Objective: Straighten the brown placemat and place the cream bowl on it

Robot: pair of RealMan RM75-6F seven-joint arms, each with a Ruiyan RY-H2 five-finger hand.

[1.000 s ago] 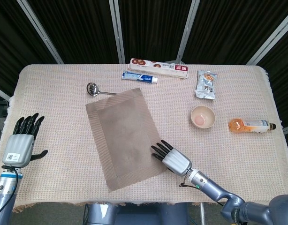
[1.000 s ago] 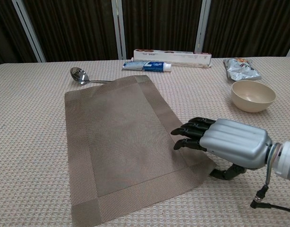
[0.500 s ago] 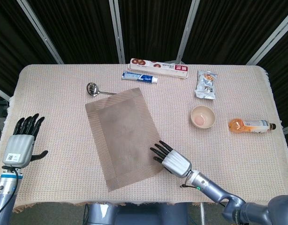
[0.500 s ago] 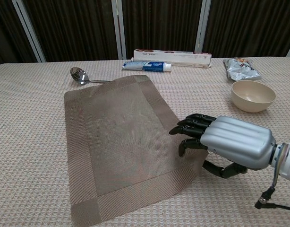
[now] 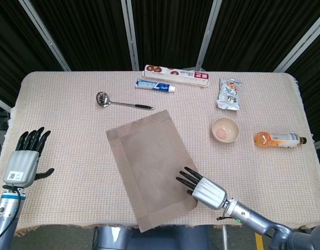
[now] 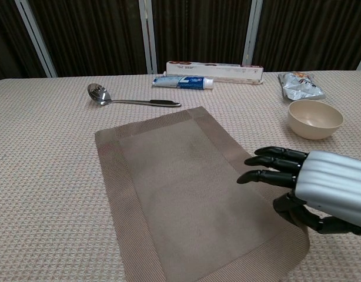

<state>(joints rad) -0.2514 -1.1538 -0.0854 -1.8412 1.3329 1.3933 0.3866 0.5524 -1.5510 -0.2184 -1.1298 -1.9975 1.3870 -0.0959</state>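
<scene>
Since one second ago, brown placemat (image 5: 150, 166) has slid toward the near table edge and clear of the ladle (image 5: 122, 102), whose handle it overlapped before; right hand (image 5: 204, 188) has drawn back with it; left hand (image 5: 23, 160) unchanged. Right hand is palm-down on the placemat's near right corner, gripping its edge between thumb and fingers. Left hand is upright near the table's left edge, released, fingers spread, seen in the head view only. Placemat lies flat but skewed, long axis angled against the table (image 5: 66, 130) edges, near corner at the front edge. Cream bowl (image 5: 225, 129) stands upright on the cloth to the right of the placemat, apart from it. Toothpaste tube (image 5: 155, 86) and long box (image 5: 176, 76) lie along the far side; snack packet (image 5: 229, 94) beyond the bowl; orange bottle (image 5: 279, 139) on its side at right.
</scene>
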